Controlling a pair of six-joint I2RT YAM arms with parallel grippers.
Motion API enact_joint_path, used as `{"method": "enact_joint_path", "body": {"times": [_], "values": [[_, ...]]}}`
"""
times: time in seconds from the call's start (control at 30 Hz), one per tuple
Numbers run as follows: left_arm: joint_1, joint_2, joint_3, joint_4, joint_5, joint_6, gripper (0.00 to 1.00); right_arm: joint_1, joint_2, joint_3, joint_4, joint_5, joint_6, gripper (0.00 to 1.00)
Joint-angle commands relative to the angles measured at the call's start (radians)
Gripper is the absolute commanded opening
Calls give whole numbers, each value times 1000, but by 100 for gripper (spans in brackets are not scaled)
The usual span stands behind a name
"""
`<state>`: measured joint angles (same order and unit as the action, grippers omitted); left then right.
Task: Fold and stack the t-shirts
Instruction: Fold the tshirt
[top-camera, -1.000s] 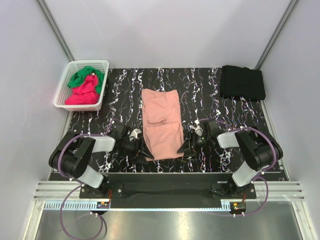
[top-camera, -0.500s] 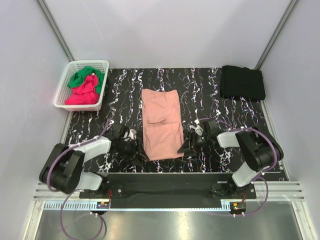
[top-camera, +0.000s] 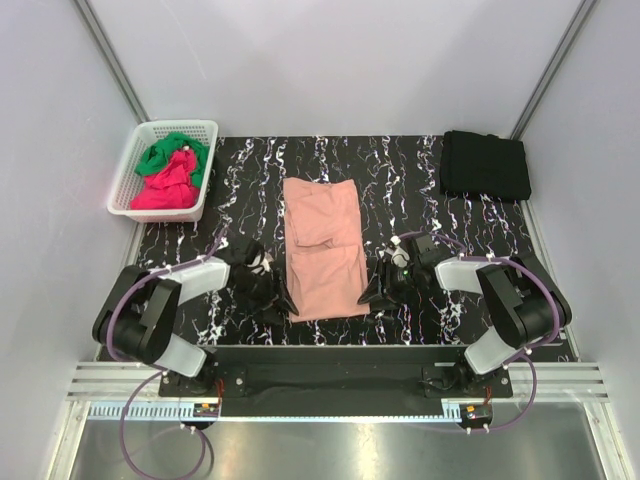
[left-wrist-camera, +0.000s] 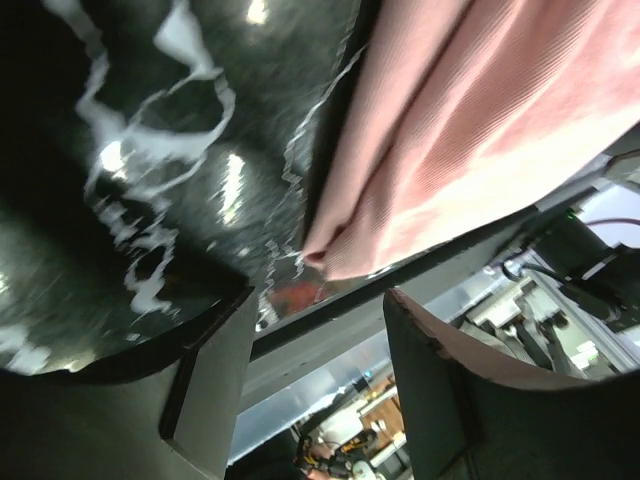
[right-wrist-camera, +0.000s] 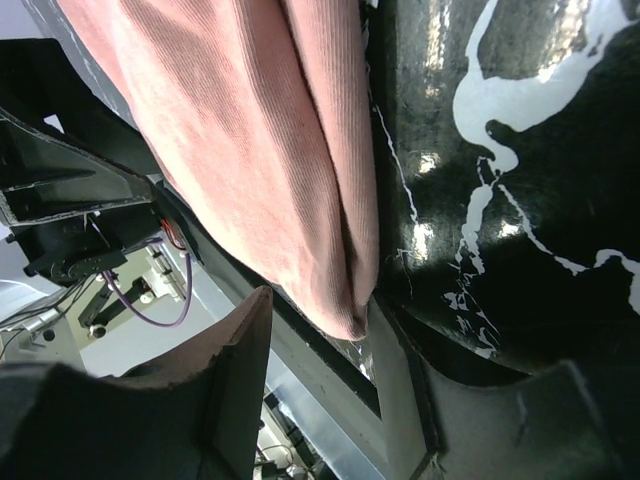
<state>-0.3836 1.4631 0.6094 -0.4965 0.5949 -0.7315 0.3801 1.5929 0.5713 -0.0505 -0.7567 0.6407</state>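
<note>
Near edge: left gripper (left-wrist-camera: 320, 300) and right gripper (right-wrist-camera: 320, 302) are both part open and low on the table (top-camera: 400, 180), each with a near corner of the pink shirt (top-camera: 322, 250) loose at its fingertips, not pinched. The shirt lies flat mid-table, folded into a long strip between the two arms. Far left, a white basket (top-camera: 124, 182) holds a green shirt (top-camera: 163, 153) and a red shirt (top-camera: 165, 190); in the far right corner lies a folded black shirt (top-camera: 485, 165).

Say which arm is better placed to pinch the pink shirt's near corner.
Right, probably: the right tool is open with a corner of the shirt between its fingers. The left tool is open too, but its corner lies just beyond.
</note>
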Motion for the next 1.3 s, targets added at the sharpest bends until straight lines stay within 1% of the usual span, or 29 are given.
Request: {"method": "enact_joint_path", "body": {"times": [0.0,0.13,0.27,0.47,0.7,0.83,0.97,1.0,1.1,1.13,1.27], "values": [[0,74,-10,91,-57,18,60,-1,-8,25,-49,46,-33,50],[-1,135,-19,154,-26,-2,60,-3,-1,35,-60,42,-30,50],[-3,160,-43,226,3,-23,59,-1,1,38,-61,40,-24,50],[-60,187,-89,309,9,-63,59,-1,6,45,-61,40,-21,50],[-124,206,-111,368,-1,-108,59,-1,41,45,-57,46,-35,50],[-127,195,-117,380,-9,-114,58,-3,71,47,-38,42,-39,50],[-127,166,-125,331,-30,-100,58,0,78,39,-35,42,-42,49],[-127,139,-134,328,-36,-104,58,-3,70,38,-35,48,-44,49],[-127,88,-175,319,-72,-143,58,-1,64,39,-32,48,-36,49],[-127,53,-189,319,-105,-149,59,-3,65,42,-32,46,-36,49],[-127,19,-211,355,-162,-192,59,-1,61,55,-34,37,-29,49]]}}
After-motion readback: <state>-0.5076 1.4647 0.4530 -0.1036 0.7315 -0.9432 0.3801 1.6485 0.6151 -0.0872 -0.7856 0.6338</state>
